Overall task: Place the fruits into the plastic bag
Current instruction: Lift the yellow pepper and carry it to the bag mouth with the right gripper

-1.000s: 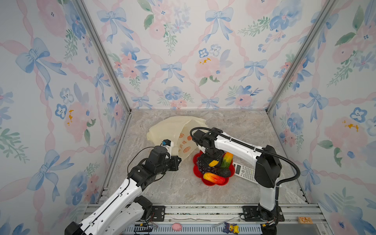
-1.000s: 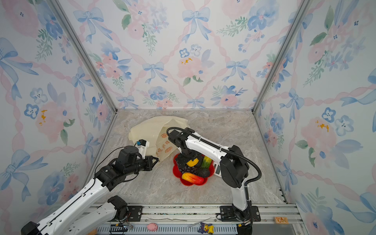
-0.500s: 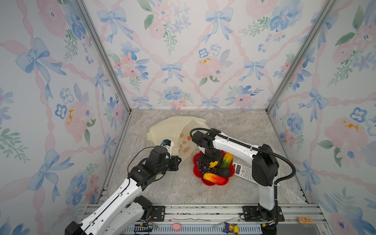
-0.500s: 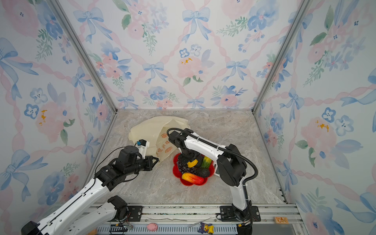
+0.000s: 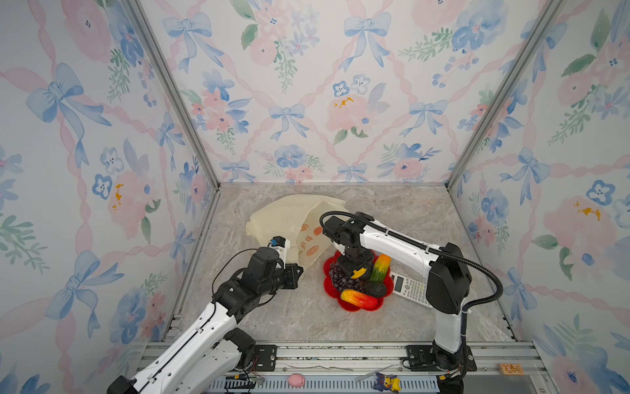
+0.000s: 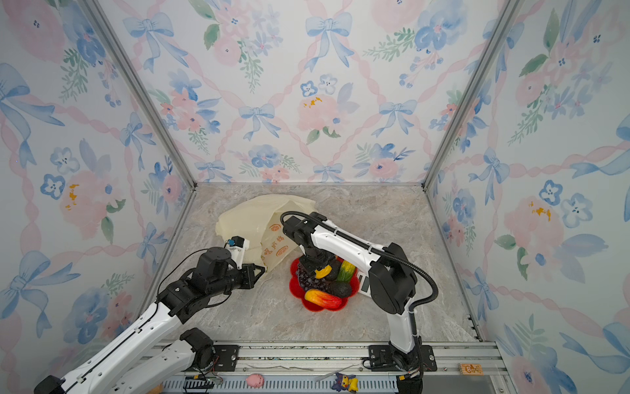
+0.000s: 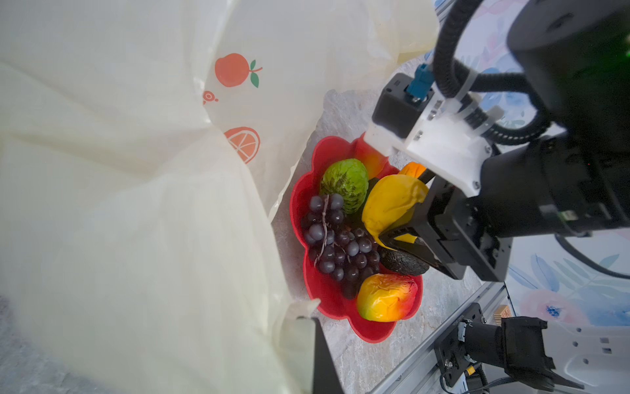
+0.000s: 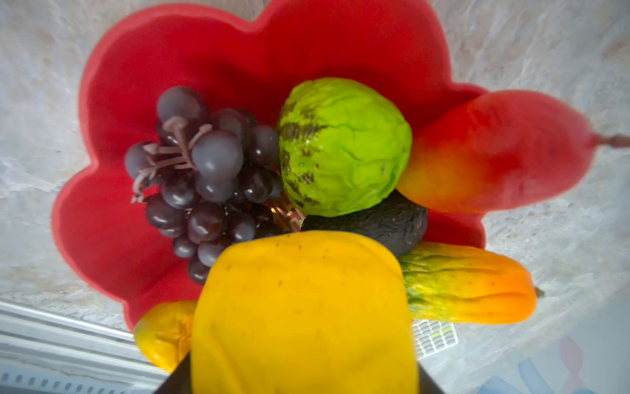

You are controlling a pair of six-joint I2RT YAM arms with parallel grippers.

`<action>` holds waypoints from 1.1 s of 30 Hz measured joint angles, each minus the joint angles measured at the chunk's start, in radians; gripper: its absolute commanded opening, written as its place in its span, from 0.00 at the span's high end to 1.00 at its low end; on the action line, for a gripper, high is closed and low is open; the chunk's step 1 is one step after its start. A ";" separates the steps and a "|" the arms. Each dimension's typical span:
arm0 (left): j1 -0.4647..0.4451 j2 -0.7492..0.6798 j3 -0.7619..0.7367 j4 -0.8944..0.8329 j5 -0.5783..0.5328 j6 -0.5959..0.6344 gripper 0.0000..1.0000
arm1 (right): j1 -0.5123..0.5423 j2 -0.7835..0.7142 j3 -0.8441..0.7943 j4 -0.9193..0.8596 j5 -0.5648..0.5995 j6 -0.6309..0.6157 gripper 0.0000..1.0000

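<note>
as the right pincer (image 7: 404, 218) clamps a lumpy yellow fruit (image 8: 303, 314) over the red flower-shaped dish (image 7: 371, 336), grapes (image 7: 337, 242), a green ball (image 7: 344, 180), an avocado (image 7: 402, 262) and two mangoes lie in that dish. the left pincer (image 5: 297, 271), jaws together on its edge, holds the plastic bag (image 5: 286, 218) just beside the dish on the bench (image 5: 289, 317).

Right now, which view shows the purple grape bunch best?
The right wrist view: the grape bunch is closest and largest. The left wrist view shows it clearly but smaller; in both top views it is tiny.
</note>
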 measured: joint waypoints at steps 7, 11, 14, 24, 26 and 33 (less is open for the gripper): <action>0.000 -0.005 -0.002 0.000 0.002 0.000 1.00 | -0.072 -0.174 0.000 0.051 -0.222 0.180 0.47; 0.000 -0.001 -0.002 0.000 0.011 0.001 1.00 | -0.105 -0.248 -0.012 0.164 -0.369 0.373 0.47; -0.002 0.011 -0.002 0.000 0.015 0.001 1.00 | -0.133 -0.306 -0.085 0.319 -0.459 0.568 0.46; -0.008 0.023 -0.001 0.000 0.014 0.000 1.00 | -0.132 -0.415 -0.460 0.924 -0.487 1.297 0.46; -0.013 0.019 -0.001 0.000 0.013 0.000 1.00 | -0.108 -0.415 -0.472 0.981 -0.452 1.395 0.46; -0.026 -0.008 -0.001 0.000 0.007 -0.004 1.00 | -0.039 -0.405 -0.470 1.114 -0.343 1.575 0.46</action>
